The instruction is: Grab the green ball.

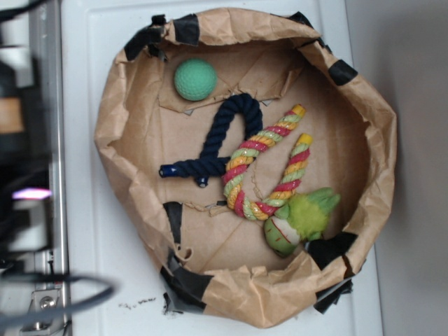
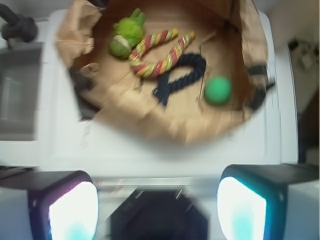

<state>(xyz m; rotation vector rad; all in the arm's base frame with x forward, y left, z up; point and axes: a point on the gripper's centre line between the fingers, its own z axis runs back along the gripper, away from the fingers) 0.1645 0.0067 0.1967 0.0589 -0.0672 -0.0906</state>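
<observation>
- Brown paper forms a crumpled round basin point(image 1: 112, 112) patched with black tape, sitting on a white table point(image 1: 84, 70).
- Inside the basin, the green ball point(image 1: 195, 79) lies near the rim, alone on the paper floor.
- A dark blue rope point(image 1: 220, 143) loops just beside the ball; a striped rope point(image 1: 269, 164) crosses it.
- A fuzzy green plush toy point(image 1: 301, 220) rests against the far rim from the ball.
- In the blurry wrist view, the gripper point(image 2: 157, 205) seems to hover outside the basin, fingers point(image 2: 74, 210) spread wide, holding nothing.
</observation>
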